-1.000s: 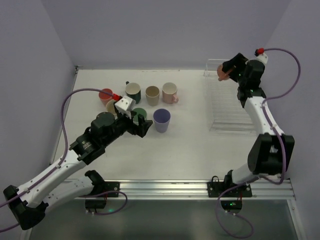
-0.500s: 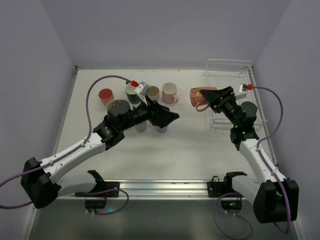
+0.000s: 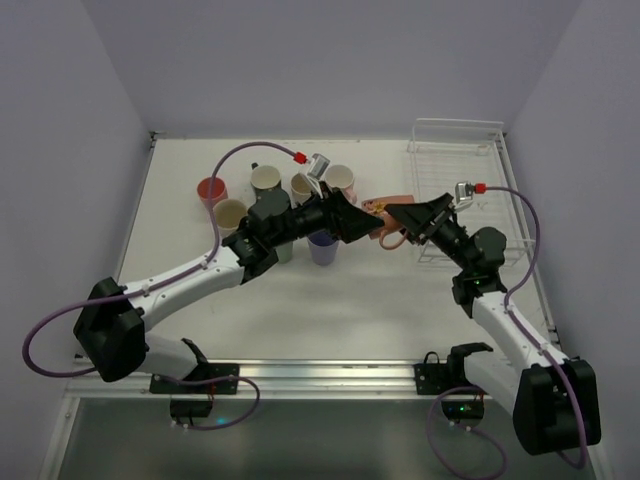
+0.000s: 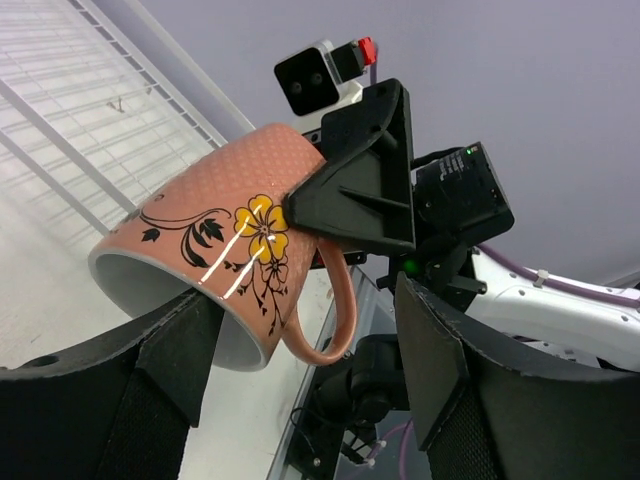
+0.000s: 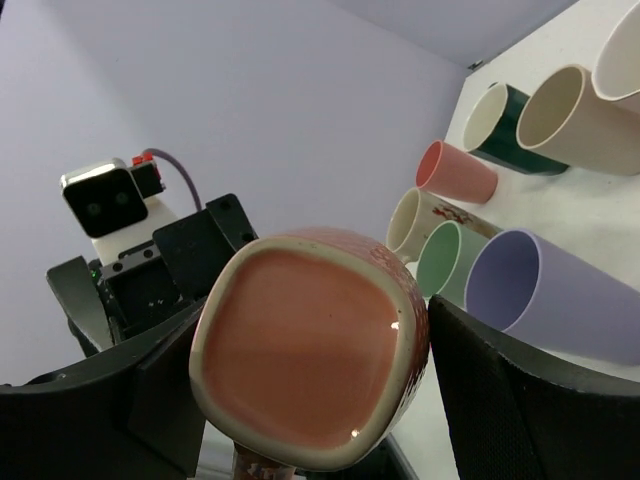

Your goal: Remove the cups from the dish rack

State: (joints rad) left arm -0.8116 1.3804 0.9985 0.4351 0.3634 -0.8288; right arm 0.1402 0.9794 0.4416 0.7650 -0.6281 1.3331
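Note:
A salmon mug (image 3: pixel 384 210) with a yellow flower hangs in the air between the two arms, left of the dish rack (image 3: pixel 462 150). My right gripper (image 3: pixel 405 216) is shut on it; the mug's base (image 5: pixel 310 360) faces the right wrist camera between my right gripper's (image 5: pixel 315 330) fingers. My left gripper (image 3: pixel 352 221) is open, its fingers either side of the mug's rim and handle (image 4: pixel 220 220); I cannot tell whether they touch. The right gripper's finger (image 4: pixel 360 180) lies along the mug's side. No cups show in the visible part of the rack (image 4: pixel 80 100).
Seven cups stand on the table under and behind the left arm: red (image 3: pixel 211 190), cream (image 3: pixel 231 213), dark green (image 3: pixel 266 180), tan (image 3: pixel 303 186), pink (image 3: pixel 340 182), lavender (image 3: pixel 322 248), light green (image 3: pixel 284 251). Walls close in the back and sides.
The right arm has carried the salmon mug from over the rack leftward to mid-table. The left arm has swung right and up to meet it, its open fingers now around the mug.

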